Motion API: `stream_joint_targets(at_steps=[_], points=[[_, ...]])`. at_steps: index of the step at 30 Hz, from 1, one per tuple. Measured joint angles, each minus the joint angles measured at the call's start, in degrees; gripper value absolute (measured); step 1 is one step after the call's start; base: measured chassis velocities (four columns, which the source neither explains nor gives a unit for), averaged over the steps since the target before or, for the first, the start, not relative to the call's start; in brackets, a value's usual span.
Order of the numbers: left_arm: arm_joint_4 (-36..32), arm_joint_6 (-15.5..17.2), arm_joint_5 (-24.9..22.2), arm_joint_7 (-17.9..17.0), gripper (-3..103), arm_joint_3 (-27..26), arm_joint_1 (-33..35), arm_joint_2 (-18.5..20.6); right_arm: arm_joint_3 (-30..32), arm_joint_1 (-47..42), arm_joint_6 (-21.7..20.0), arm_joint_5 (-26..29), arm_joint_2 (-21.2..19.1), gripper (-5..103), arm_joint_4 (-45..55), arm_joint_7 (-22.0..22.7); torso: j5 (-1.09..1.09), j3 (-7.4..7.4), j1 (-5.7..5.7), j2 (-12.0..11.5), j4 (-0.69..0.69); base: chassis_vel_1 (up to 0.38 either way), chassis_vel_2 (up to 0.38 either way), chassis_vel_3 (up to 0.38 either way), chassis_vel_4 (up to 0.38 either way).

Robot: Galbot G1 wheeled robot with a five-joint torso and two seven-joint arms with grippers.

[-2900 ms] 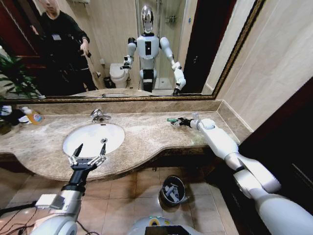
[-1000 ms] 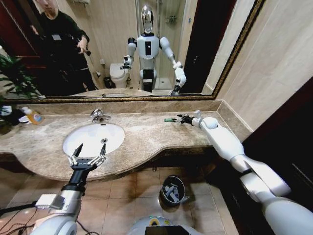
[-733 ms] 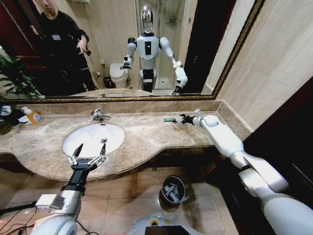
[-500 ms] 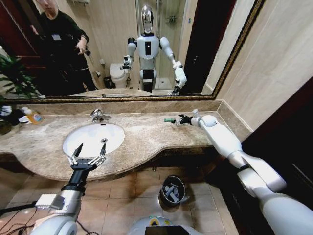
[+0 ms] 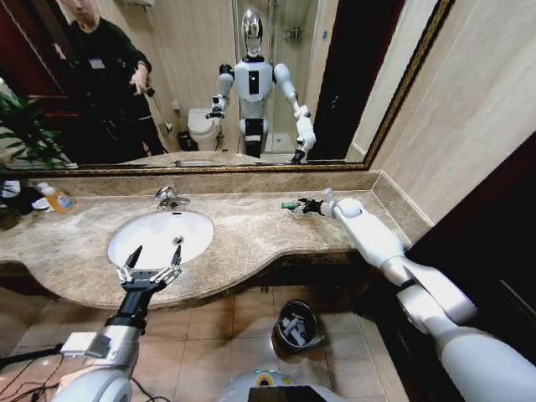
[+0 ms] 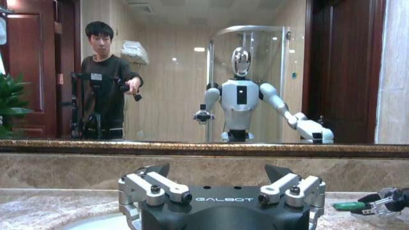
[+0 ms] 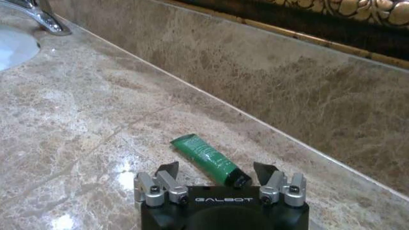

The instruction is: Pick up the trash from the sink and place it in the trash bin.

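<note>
Beige marble bench beside the sink: right pincer gapes, empty, straddling the green tube's cap. Step: grasp. Next, close squarely on it. Left pincer idles spread at the basin.

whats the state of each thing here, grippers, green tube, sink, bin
left gripper: open, hovering at the sink's front rim, holding nothing
right gripper: open, fingers either side of the green tube's capped end
green tube: lying flat on the counter, not lifted
sink: basin looks bare, faucet not running
trash bin: open on the floor, white scraps inside
</note>
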Motion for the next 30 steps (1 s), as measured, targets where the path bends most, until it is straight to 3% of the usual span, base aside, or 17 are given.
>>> stream_joint_targets(at_steps=[7,8,12,16,17,19,25,30], points=[[0.0,0.0,0.0,0.0,100,0.0,0.0,0.0,-0.2,0.4,0.0,-0.2,0.5,71,-0.7,0.5,0.0,0.0,0.0,0.0,0.0,0.0,0.0,0.0,0.0],[0.0,0.0,0.0,0.0,100,0.0,0.0,0.0,-0.2,0.5,0.0,-0.2,0.6,60,-1.1,0.7,0.0,0.0,0.0,0.0,0.0,0.0,0.0,0.0,0.0],[0.0,0.0,0.0,0.0,100,0.0,0.0,0.0,-0.1,0.5,0.1,-0.2,0.7,54,-1.3,0.7,0.0,0.0,0.0,0.0,0.0,0.0,0.0,0.0,0.0],[0.0,0.0,0.0,0.0,100,0.0,0.0,0.0,0.0,0.2,0.3,-0.1,0.7,33,-1.2,1.2,0.0,0.0,0.0,0.0,0.0,0.0,0.0,0.0,0.0],[0.0,0.0,0.0,0.0,100,0.0,0.0,0.0,0.0,0.2,0.3,-0.1,0.7,33,-1.2,1.2,0.0,0.0,0.0,0.0,0.0,0.0,0.0,0.0,0.0],[0.0,0.0,0.0,0.0,100,0.0,0.0,0.0,0.0,-0.2,0.3,0.0,0.4,23,-0.5,2.0,0.0,0.0,0.0,0.0,0.01,0.0,0.0,0.0,0.0],[0.0,0.0,0.0,0.0,100,0.0,0.0,0.0,0.1,-1.4,-0.2,2.3,-1.0,21,3.2,4.5,0.0,0.0,0.0,0.0,0.01,0.0,0.0,0.0,0.0],[0.0,0.0,0.0,0.0,100,0.0,0.0,0.0,0.1,-5.4,-1.8,10.4,-5.1,21,13.7,11.7,0.01,0.0,0.0,0.0,0.01,0.0,0.0,0.0,0.0]])
